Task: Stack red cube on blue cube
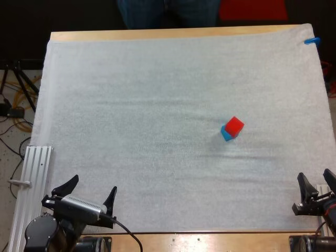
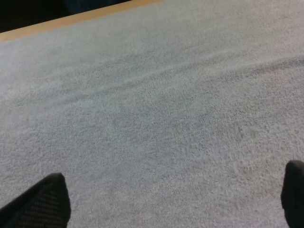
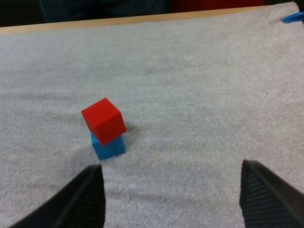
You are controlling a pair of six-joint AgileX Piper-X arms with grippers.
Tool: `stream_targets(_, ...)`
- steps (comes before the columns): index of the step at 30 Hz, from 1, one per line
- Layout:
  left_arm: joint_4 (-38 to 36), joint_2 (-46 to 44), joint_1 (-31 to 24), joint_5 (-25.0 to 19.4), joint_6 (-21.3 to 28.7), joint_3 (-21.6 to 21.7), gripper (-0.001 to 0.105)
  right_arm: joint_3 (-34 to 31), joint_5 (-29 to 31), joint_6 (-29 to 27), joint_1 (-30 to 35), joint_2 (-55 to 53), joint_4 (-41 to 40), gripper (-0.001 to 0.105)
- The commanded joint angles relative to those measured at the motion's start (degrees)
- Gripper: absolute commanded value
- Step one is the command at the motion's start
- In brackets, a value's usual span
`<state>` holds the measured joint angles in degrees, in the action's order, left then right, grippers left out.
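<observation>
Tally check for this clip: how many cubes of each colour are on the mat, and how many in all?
Red cube: 1, resting on top of the blue one
Blue cube: 1, on the white mat
Total: 2 cubes

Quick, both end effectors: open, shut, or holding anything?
Left end effector: open, holding nothing.
Right end effector: open, holding nothing; red cube sits on blue cube.
</observation>
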<state>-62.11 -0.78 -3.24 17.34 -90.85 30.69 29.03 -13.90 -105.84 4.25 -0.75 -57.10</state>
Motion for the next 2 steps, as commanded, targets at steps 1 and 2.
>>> stream_targets(1, 0.7, -7.9, -0.1, 0.5, -0.6, 0.3, 0.087, 0.2, -0.1, -0.3, 0.1, -2.2, -0.1, 0.059)
stream_targets(2, 0.7, -7.9, -0.1, 0.5, -0.6, 0.3, 0.087, 0.2, -0.1, -0.3, 0.1, -2.2, -0.1, 0.059)
